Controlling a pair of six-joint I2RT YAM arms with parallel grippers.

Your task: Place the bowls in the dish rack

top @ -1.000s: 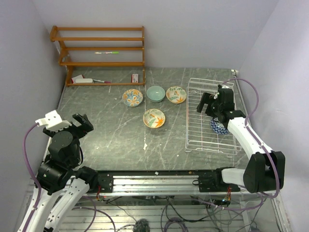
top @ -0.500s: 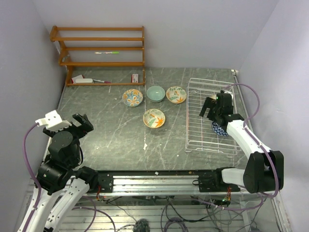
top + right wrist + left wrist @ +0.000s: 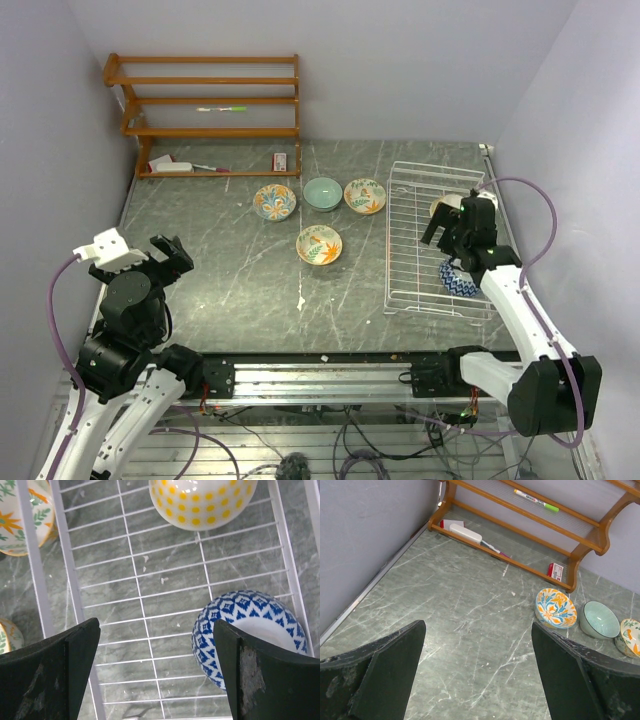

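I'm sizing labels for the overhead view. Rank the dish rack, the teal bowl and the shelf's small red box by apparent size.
1. dish rack, by far largest
2. teal bowl
3. red box, smallest, though farthest back

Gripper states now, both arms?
Left gripper: open, holding nothing.
Right gripper: open, holding nothing, over the dish rack.

Round ceramic bowls, six in all: one orange-and-blue painted bowl, two cream bowls (image 3: pixel 275 201) painted orange and green, one plain pale teal bowl (image 3: pixel 323 193), one blue-and-white diamond-patterned bowl (image 3: pixel 240 612), one yellow-dotted cream bowl (image 3: pixel 202 502). White wire dish rack (image 3: pixel 389 240): one. Wooden shelf unit (image 3: pixel 205 100): one.
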